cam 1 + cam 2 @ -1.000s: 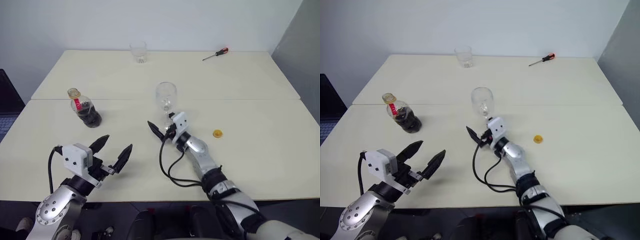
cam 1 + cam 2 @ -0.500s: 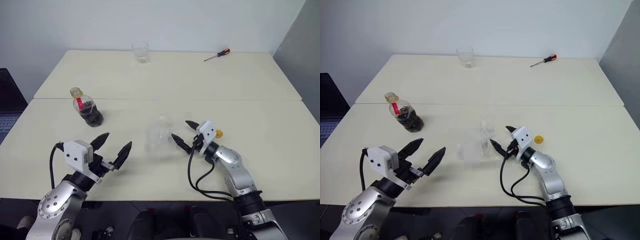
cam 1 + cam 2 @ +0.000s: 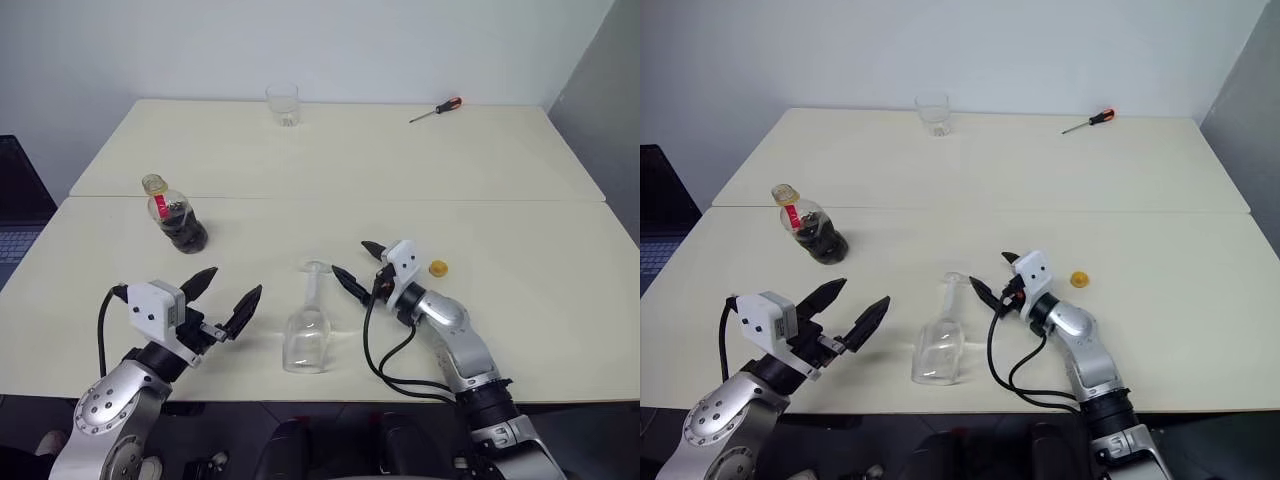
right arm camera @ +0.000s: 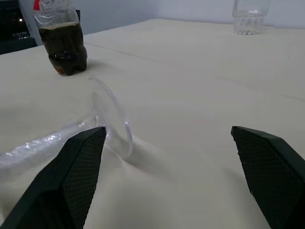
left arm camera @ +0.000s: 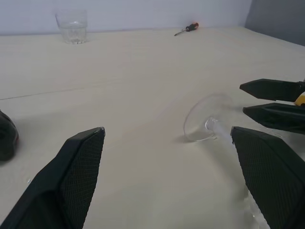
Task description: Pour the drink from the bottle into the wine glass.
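The wine glass (image 3: 306, 335) lies on its side on the table, round foot (image 5: 207, 124) toward the far side and bowl near the front edge. It is empty. My right gripper (image 3: 351, 258) is open just to the right of the foot, holding nothing. The bottle (image 3: 180, 222) stands upright at the left with the dark drink (image 4: 62, 47) in its lower half and no cap on its mouth. My left gripper (image 3: 232, 283) is open near the front edge, in front of the bottle and left of the glass's bowl, with nothing between its fingers.
A small yellow cap (image 3: 436, 268) lies on the table right of my right gripper. A short clear tumbler (image 3: 282, 103) stands at the far edge, and a red-handled screwdriver (image 3: 435, 108) lies at the far right. A seam (image 3: 450, 199) crosses the tabletop.
The wine glass stood upright beside my right gripper; it toppled toward the front edge and now lies flat. My right gripper swung to the right and back. The left gripper stayed put.
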